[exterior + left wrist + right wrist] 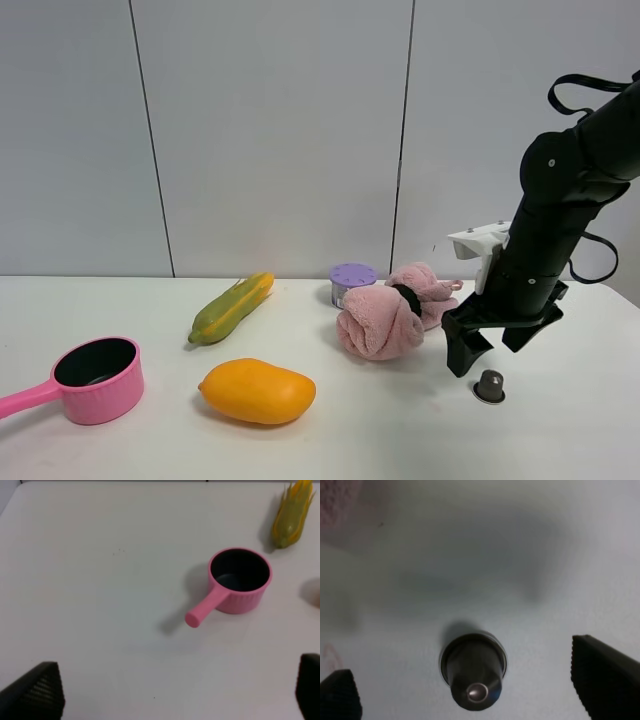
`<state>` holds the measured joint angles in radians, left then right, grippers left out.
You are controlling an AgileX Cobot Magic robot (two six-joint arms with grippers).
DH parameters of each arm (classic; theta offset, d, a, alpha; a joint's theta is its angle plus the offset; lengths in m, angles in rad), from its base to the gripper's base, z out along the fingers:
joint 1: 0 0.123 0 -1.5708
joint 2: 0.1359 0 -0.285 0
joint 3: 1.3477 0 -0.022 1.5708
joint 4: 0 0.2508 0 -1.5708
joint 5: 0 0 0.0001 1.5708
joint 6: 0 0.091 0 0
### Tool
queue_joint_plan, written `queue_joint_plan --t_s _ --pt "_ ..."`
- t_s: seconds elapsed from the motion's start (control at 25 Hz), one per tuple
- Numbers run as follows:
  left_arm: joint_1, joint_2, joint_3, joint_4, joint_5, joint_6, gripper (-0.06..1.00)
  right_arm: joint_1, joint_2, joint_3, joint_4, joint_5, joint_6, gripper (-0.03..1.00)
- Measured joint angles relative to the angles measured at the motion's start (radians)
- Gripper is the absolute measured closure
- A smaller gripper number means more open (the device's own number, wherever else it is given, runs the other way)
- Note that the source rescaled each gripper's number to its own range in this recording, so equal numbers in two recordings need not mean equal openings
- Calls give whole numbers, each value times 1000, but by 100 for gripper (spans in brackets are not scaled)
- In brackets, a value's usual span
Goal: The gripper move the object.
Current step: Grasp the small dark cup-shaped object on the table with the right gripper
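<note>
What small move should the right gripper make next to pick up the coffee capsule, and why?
Probably lower straight down. The right gripper is open and hangs just above the capsule. The right wrist view shows the capsule centred between its fingers, not touching either.

Exterior high view: faces the wall (280, 130) across the table (400, 430), mid-range, tilted slightly down.
Left wrist view: looks down on the pan (240, 580) from well above. The exterior view shows this pan (98, 380) at 8 o'clock.
Right wrist view: looks down on the capsule (473, 672), very near. The exterior view shows this capsule (489, 385) at 4 o'clock.
</note>
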<state>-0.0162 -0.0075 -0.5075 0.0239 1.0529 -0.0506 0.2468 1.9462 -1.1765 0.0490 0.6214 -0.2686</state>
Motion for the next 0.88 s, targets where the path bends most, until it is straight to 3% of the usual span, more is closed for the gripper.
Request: queue_joint_plan --t_s 0.68,0.88 --pt "0 0 0 0 0 0 -6 0 36 0 -2 14 0 23" --pt "0 0 0 0 0 0 -6 0 36 0 -44 10 34 24"
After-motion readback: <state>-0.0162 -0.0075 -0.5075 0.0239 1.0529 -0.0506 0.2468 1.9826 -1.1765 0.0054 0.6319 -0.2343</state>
